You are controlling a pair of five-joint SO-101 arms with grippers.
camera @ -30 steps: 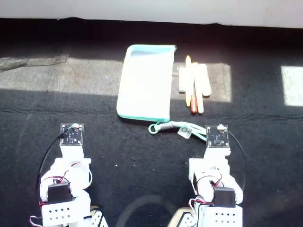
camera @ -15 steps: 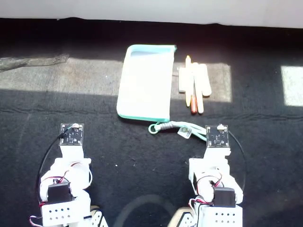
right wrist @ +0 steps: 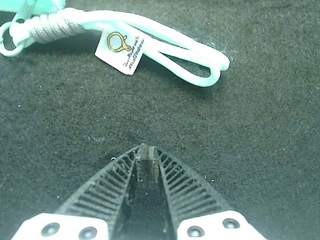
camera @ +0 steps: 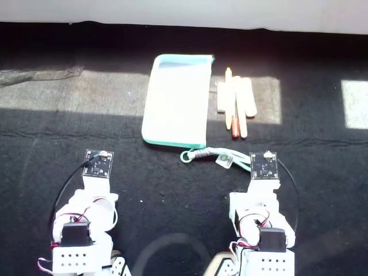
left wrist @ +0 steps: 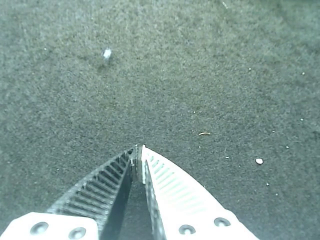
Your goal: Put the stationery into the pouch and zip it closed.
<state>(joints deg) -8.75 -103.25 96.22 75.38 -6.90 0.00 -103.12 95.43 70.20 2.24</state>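
1. Left jaws: pressed together at the tips, with nothing between them. They point down at bare black cloth point(left wrist: 210, 65), where a few pale specks point(left wrist: 107, 53) lie.

2. Right jaws: pressed together at the tips, with nothing between them. They hang over the same cloth, near the loop of the wrist strap point(right wrist: 165, 37) but apart from it.

3. Left arm point(camera: 86, 213) and right arm point(camera: 261, 213): both stand at the near edge of the bench point(camera: 172, 195), well apart from each other. The right arm's wrist is just beside the free end of the strap. The left arm's wrist is near the pouch's near corner but does not touch it.

4. Wrist strap: a pale mint cord, folded into a loop and bound with grey wrapping near a ring point(right wrist: 6, 36). A white label point(right wrist: 121, 51) lies on it. The strap runs from the near corner of the pouch point(camera: 175, 100) toward the right arm.

5. Pouch: white with a mint-green border. It lies flat on the bench in the sunlit band, long side running away from the arms. Whether the zip is open cannot be determined.

6. Stationery point(camera: 236, 103): several slim items lie side by side on the cloth, outside the pouch and just beside its long edge on the right arm's side. They run parallel to the pouch.
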